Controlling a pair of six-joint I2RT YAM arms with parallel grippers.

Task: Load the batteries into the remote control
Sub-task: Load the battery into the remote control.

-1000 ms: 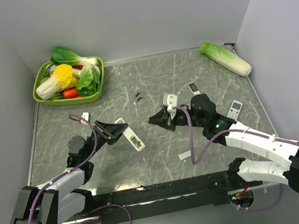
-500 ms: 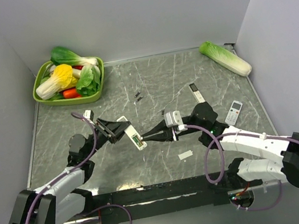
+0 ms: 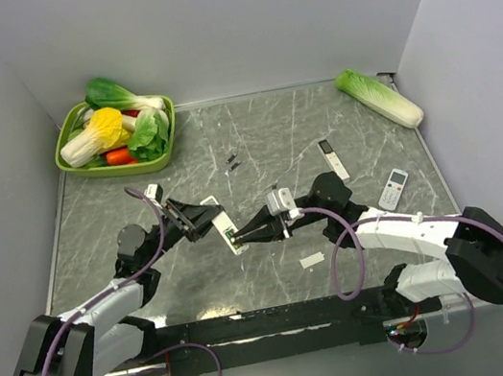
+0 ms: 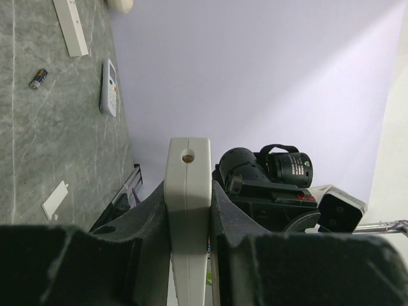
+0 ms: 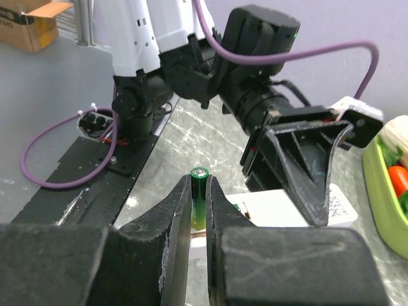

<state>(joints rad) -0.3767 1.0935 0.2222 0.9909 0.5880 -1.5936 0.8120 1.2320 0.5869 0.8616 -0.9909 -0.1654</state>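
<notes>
1. Near the middle of the grey marbled tabletop (image 3: 319, 127), the left gripper (image 3: 206, 217) is clamping the long, slim white plastic bar-shaped remote control (image 3: 222, 224) by its sides, so that claw is closed on it.
2. That remote control is sticking out of the jaws toward the right arm, and its green-lined recess is showing at the far end.
3. Over there the right gripper (image 5: 199, 189) is pinching a tiny slim green cylinder battery (image 5: 199, 205), whose metal tip is poking up past the fingertips. In the top view, those tips are sitting right at the recess.
4. A small flat white plastic strip (image 3: 312, 260) is lying near the arms.
5. Off to the right, a white remote with a black end (image 3: 332, 160) and a shorter white remote with buttons (image 3: 391, 190) are lying apart.
6. A green plastic basket (image 3: 71, 161) of vegetables is sitting in the far-left corner, and a long green cabbage (image 3: 379, 97) is lying far right.
</notes>
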